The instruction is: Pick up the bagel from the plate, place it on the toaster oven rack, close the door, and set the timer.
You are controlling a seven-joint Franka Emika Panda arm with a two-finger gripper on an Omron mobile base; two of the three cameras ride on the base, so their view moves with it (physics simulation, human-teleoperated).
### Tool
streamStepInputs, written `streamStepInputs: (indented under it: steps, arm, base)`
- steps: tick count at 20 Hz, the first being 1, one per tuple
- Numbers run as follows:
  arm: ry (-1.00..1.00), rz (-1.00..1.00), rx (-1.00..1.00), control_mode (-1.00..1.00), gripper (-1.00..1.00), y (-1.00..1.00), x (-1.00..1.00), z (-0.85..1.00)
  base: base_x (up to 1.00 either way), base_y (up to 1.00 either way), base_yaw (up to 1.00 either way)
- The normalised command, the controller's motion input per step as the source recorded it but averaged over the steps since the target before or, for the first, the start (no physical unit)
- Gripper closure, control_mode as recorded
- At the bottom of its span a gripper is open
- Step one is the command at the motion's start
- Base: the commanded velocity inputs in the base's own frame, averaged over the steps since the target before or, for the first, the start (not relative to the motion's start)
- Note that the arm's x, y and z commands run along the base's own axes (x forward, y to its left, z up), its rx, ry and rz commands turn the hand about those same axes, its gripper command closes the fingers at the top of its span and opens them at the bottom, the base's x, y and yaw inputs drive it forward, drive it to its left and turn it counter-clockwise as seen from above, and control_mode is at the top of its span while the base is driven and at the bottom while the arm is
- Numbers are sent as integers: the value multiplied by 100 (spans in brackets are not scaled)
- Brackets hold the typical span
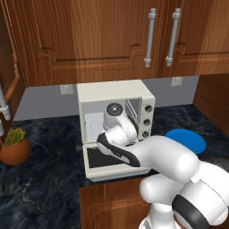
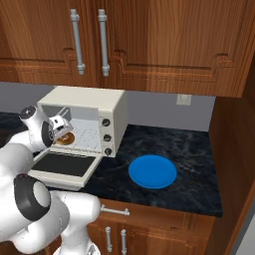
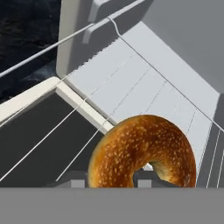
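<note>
Pick-up looks done: the plate sits bare on the dark counter, at about 4 o'clock from the toaster oven in the right base view. The bagel is off it and in the gripper, whose fingers are closed on the ring; in the hand view it sits right at the finger tips, low in the picture. The gripper is at the oven mouth, above the inner edge of the door, which lies dropped flat and fully open. The toaster oven rack stretches toward 12 to 1 o'clock beyond the bagel in the hand view. Whether the bagel already touches the wires I cannot tell; it seems poised over the rack's front edge. Judged remaining: lower and release onto the rack, withdraw, swing the door up, then turn the timer among the knobs at the oven's right face.
</note>
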Motion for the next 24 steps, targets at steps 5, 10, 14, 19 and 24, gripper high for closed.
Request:
streamStepInputs:
  steps: [5,10,14,19,24]
  arm:
    - [0,0,0,-100,100,3,23,-24]
    - [0,0,0,-100,100,2,26,-17]
    - [0,0,0,-100,100,0,19,-21]
    - [1,0,0,-100,-100,4,2,-14]
    - [-1,0,0,-100,-100,0,-17,8]
  base:
    - [0,0,0]
    - [0,0,0]
    - [0,0,0]
    - [0,0,0]
    - [0,0,0]
